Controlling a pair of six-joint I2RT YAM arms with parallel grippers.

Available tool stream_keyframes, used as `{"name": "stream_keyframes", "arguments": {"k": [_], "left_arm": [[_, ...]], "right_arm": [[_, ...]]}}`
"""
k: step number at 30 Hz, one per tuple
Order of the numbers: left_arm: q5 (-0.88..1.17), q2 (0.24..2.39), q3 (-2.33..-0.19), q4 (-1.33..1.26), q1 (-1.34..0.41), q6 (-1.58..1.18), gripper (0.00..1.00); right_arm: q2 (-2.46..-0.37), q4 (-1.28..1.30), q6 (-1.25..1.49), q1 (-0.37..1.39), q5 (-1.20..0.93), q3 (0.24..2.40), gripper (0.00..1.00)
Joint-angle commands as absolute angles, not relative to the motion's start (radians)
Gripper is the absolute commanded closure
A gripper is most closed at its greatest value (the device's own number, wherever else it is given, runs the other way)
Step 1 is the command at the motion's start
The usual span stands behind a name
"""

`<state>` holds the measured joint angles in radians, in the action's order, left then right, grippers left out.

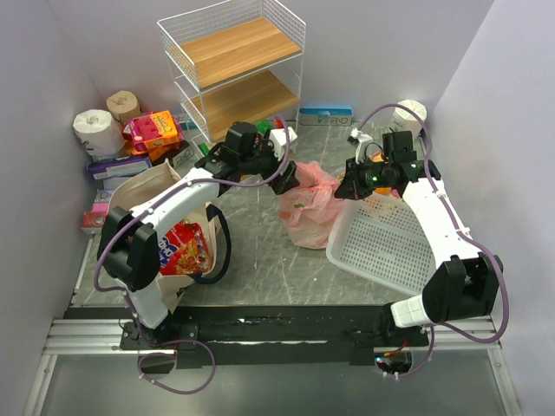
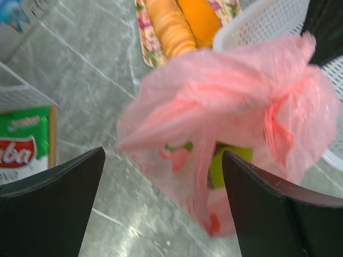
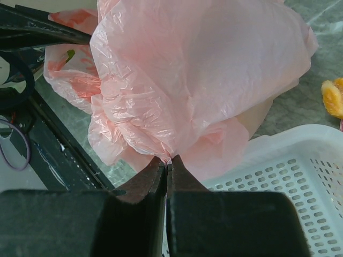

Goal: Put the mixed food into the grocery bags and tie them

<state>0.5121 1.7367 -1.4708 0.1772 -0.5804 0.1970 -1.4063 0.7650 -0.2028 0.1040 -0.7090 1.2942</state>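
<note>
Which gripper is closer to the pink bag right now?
Right. The right gripper is pinched shut on the pink bag; the left gripper hangs open just above it, gripping nothing.

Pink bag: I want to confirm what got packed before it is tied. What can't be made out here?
- Left wrist view: the pink bag contents, blurred and veiled by film; only a green shape shows.
- Right wrist view: which part of the bag the right fingers pinch; bunched plastic hides it.
- Top view: the canvas tote contents, mostly covered by the left arm.
</note>
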Motion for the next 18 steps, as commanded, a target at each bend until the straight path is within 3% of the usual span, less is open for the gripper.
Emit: {"name": "stream_keyframes", "arguments": {"k": [1,7,9,10,12,15,18], "left_arm": [[0.445,1.772,-1.525,0.066,-0.594,0.242,0.04],[0.446,1.815,-1.558,0.061,-0.611,0.236,0.03],[0.445,1.827,-1.574,0.072,-0.618,0.218,0.11],[0.443,1.830,-1.577,0.072,-0.618,0.212,0.25],[0.439,1.825,-1.572,0.060,-0.627,0.192,0.39],[0.448,1.815,-1.566,0.048,-0.634,0.155,0.68],[0.462,1.802,-1.557,0.040,-0.634,0.117,0.88]], "right_arm": [[-1.404,0.769,-0.216,0.098,-0.744,1.322,1.00],[-1.396,0.762,-0.212,0.098,-0.746,1.316,1.00],[-1.396,0.764,-0.212,0.098,-0.746,1.319,1.00],[-1.396,0.764,-0.212,0.098,-0.744,1.319,1.00],[-1.396,0.769,-0.213,0.098,-0.744,1.321,1.00],[-1.393,0.776,-0.212,0.097,-0.733,1.322,1.00],[-1.382,0.782,-0.207,0.100,-0.710,1.325,1.00]]}}
